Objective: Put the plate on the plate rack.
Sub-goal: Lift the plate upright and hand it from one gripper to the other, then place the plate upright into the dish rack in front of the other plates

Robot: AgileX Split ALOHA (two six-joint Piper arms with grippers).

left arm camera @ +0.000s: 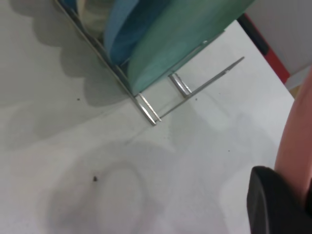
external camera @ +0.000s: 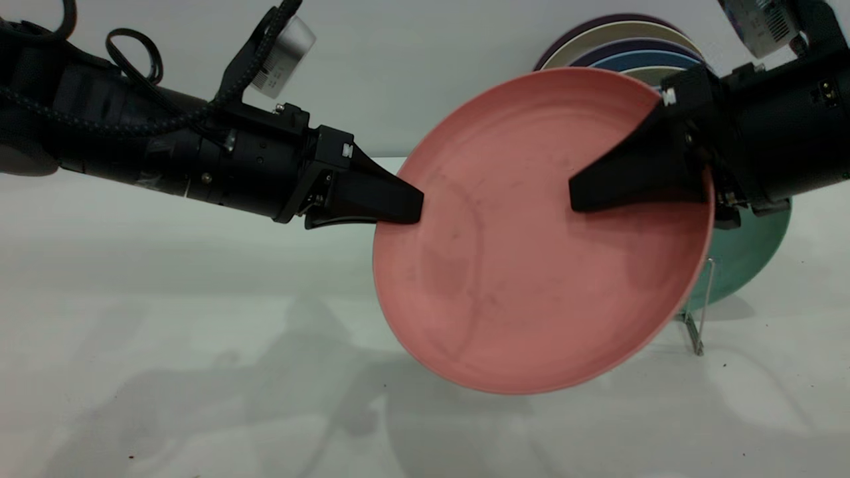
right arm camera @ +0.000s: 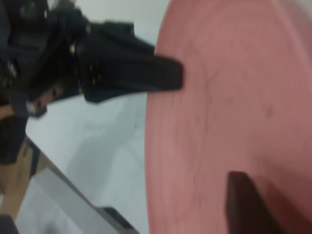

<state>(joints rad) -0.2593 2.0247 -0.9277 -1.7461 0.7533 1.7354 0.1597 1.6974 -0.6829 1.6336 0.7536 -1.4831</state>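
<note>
1. The desk (external camera: 166, 318) carries the plate rack (external camera: 697, 325) at the exterior view's right, already loaded with a teal-green plate (external camera: 750, 259) and blue plates (external camera: 637, 56) behind it.
2. The plate (external camera: 531, 252) hangs tilted in the air in front of the rack, clear of the desk.
3. The right gripper (external camera: 584, 192) has its jaws pinched on the plate's rim nearest the rack; the left gripper (external camera: 415, 206) pinches the opposite rim.
4. Judged step: handing the plate from the left gripper to the right, not yet slotted.
5. The next move likely calls for standing the plate upright and lining its edge with the free wire loop (left arm camera: 187, 87) in front of the teal-green plate.
</note>
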